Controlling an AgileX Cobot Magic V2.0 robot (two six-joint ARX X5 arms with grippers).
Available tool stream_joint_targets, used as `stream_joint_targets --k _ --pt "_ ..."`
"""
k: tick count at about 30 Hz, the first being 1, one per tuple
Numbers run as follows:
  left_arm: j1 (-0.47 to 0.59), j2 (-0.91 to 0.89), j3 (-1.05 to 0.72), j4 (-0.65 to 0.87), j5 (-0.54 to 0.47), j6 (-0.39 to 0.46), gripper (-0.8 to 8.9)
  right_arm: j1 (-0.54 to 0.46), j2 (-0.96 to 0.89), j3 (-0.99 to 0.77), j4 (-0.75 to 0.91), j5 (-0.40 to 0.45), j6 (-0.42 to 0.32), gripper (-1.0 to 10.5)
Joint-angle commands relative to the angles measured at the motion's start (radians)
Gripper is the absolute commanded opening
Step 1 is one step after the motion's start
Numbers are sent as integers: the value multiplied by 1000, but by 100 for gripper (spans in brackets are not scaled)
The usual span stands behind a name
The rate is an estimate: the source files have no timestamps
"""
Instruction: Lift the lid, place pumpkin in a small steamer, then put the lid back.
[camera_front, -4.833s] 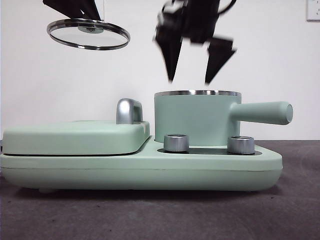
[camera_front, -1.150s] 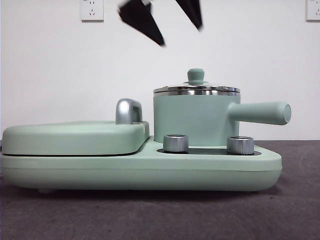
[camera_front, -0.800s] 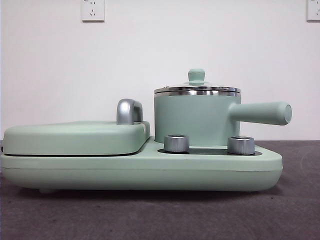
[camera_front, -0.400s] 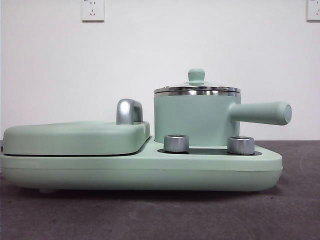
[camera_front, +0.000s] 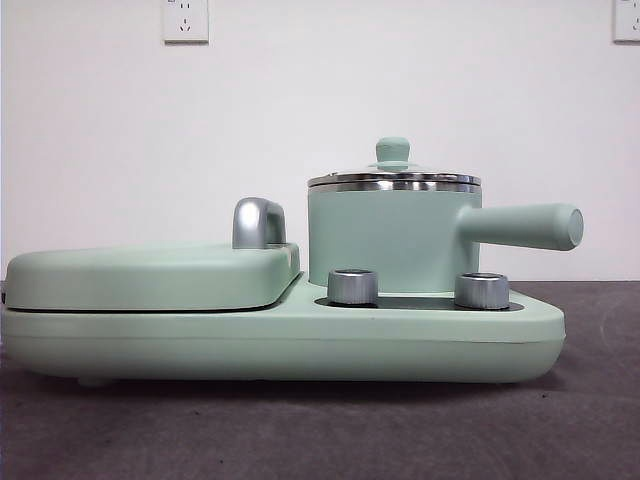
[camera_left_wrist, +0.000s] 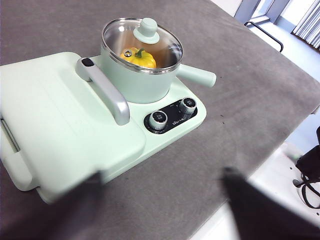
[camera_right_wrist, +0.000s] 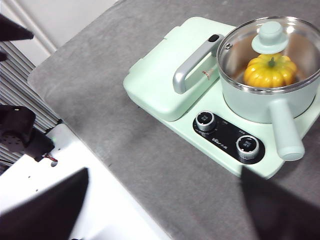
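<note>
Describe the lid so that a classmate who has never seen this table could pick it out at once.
Start at the long mint-green cooker on the grey table. On its knob end stands the small steamer, a round pot with a straight side handle. The lid rests on its rim: a round glass disc with a steel edge and small mint knob, showing the pumpkin beneath, unlike the flat opaque griddle cover beside it.
</note>
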Motion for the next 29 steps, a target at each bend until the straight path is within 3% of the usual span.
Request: stream_joint_targets --k 1,20,24,29 --pt "-5 5 8 3 -5 7 3 5 6 8 8 -24 -27 38" --pt "5 -3 6 8 -5 7 6 5 3 10 10 -24 -32 11" --pt "103 -14 -34 57 8 7 6 5 3 10 10 -24 -32 11" --pt "289 -97 -243 310 8 7 6 5 3 10 10 -24 -32 11"
